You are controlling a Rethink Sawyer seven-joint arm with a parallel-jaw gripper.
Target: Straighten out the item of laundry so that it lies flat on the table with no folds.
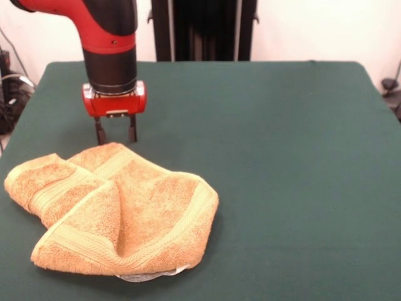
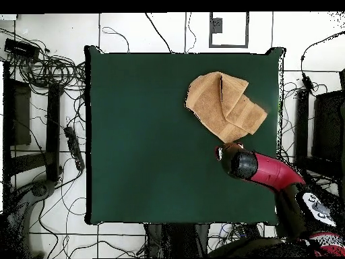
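The orange-tan towel point(image 1: 125, 213) lies crumpled at the near left of the green table point(image 1: 288, 157), with its left part folded over in layers. A white label point(image 1: 149, 276) peeks out under its near edge. My gripper point(image 1: 116, 140) points straight down just behind the towel's far edge, open and empty, with its tips close to the table. In the overhead view the towel point(image 2: 222, 102) lies near the table's point(image 2: 148, 148) top right corner, and the arm's red and black wrist point(image 2: 237, 162) sits just below it and hides the fingers.
Cables and equipment point(image 2: 47, 121) lie on the floor around the table. The robot's black pedestal point(image 1: 203, 28) stands behind the table's far edge.
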